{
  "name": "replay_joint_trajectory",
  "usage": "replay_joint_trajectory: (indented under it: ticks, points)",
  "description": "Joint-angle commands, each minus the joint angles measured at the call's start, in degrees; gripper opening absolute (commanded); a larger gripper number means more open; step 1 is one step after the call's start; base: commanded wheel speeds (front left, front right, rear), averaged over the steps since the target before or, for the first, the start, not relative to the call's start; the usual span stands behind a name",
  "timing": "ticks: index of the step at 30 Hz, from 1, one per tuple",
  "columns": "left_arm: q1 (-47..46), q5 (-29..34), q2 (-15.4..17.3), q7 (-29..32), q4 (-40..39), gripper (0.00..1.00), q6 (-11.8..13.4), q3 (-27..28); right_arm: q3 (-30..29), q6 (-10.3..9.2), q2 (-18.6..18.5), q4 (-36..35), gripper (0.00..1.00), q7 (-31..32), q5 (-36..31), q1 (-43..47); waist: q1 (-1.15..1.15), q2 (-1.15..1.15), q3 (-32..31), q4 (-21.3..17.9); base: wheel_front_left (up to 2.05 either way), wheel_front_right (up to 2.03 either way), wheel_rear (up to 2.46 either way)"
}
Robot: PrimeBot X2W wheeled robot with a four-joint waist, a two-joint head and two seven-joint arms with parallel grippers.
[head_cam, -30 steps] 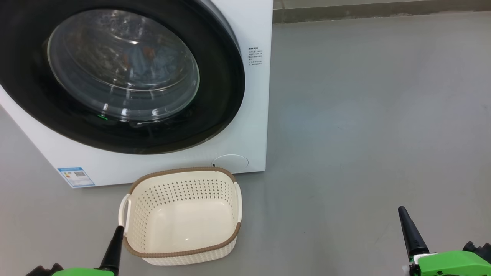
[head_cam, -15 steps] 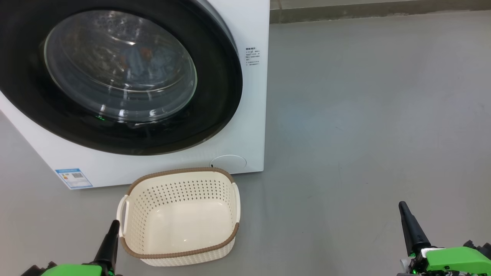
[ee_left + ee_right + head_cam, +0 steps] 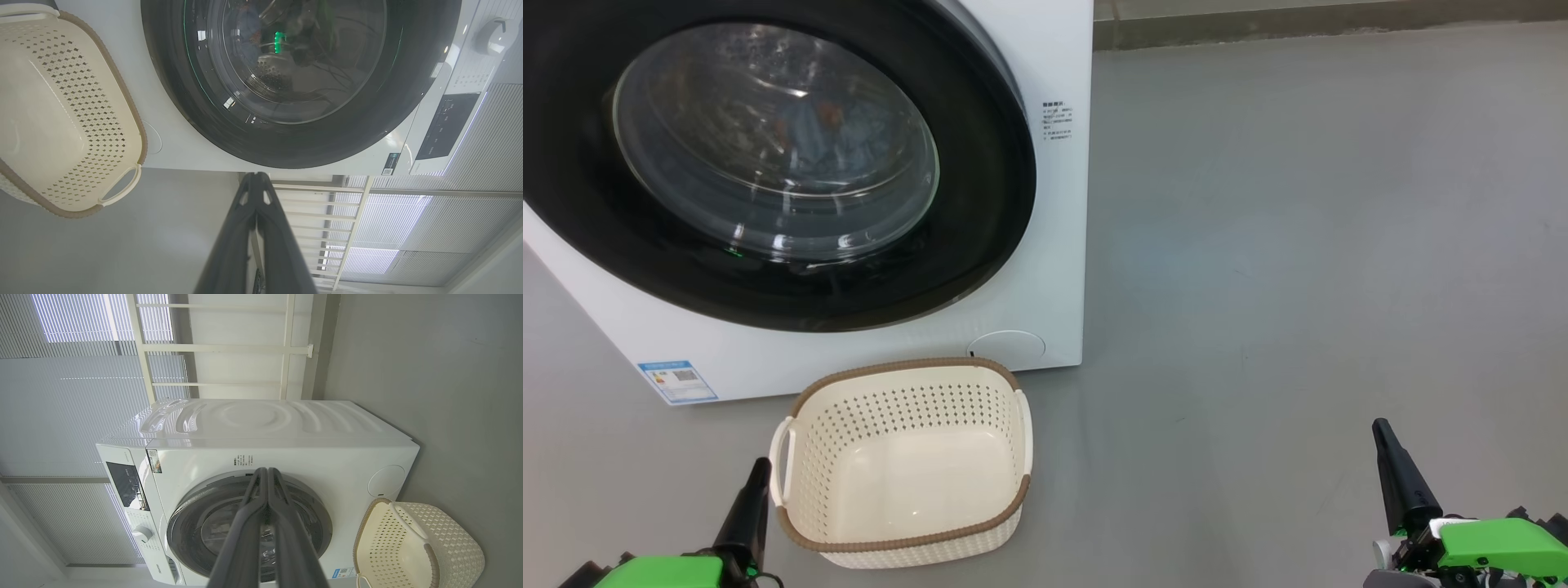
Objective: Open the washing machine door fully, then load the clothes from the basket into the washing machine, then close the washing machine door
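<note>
Bare grey floor (image 3: 1298, 245) spreads wide right of the washing machine (image 3: 1062, 269). The washing machine door (image 3: 988, 204) sits shut, blue clothes (image 3: 809, 135) behind its glass. The basket (image 3: 907, 365) stands just before the machine's lower front edge, its cream bottom bare. The left gripper (image 3: 760, 469), jaws pressed together, hovers beside the basket's left handle; the right gripper (image 3: 1380, 429), likewise closed, hangs well apart over open floor

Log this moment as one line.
door: shut | clothes: loaded | basket: empty | left end effector: shut, free | right end effector: shut, free
</note>
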Motion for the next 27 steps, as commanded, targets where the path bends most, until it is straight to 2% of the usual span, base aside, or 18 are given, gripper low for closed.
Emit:
replay_joint_trajectory:
  ticks: [1, 27]
  points:
    - [-2.3, -0.1, 1.2, 0.4, -1.2, 0.0, -0.2, 2.0, 1.3, 0.1, -0.7, -1.4, 0.0, 0.4, 0.4, -2.3, 0.0, 0.0, 0.0, 0.0, 0.0, 0.0, 0.0]
    - [-2.3, 0.2, 0.8, 0.7, -1.2, 0.0, -0.2, 2.5, 1.3, 0.1, -0.7, -1.4, 0.0, 0.4, 0.4, -2.3, 0.0, 0.0, 0.0, 0.0, 0.0, 0.0, 0.0]
